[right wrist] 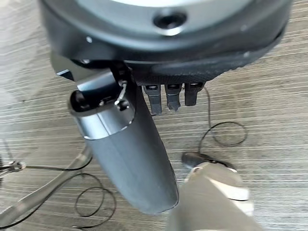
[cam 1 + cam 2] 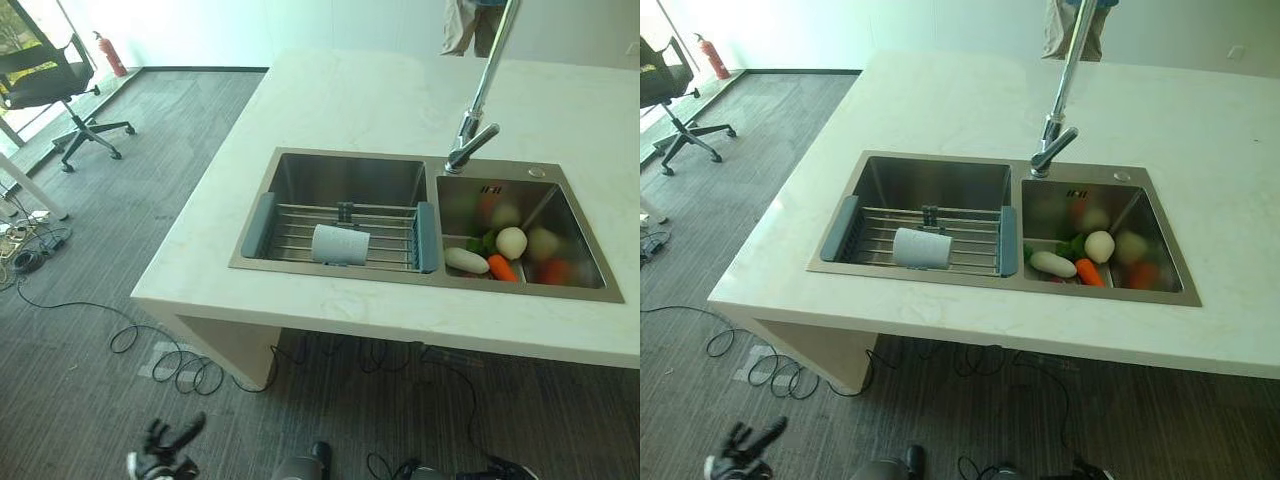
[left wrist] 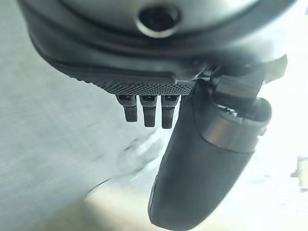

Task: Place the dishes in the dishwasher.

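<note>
A pale cup (image 2: 340,244) lay on its side on the rack (image 2: 345,232) in the sink's (image 2: 300,175) left basin; vegetables (image 2: 497,253) filled the right. Left hand (image 3: 202,163) and right hand (image 1: 130,159) hung low, well apart from the sink, fingers straight, holding nothing.

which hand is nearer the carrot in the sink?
Right, probably. Both hang low over the floor, short of the counter: left hand well left of the carrot, right hand on its side.

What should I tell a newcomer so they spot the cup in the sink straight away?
Start at the double sink set in the pale counter. In its left basin, a wire rack with blue-grey ends spans the bowl. The cup lies on its side on that rack, the one pale cylinder there, apart from the vegetables in the right basin.
</note>
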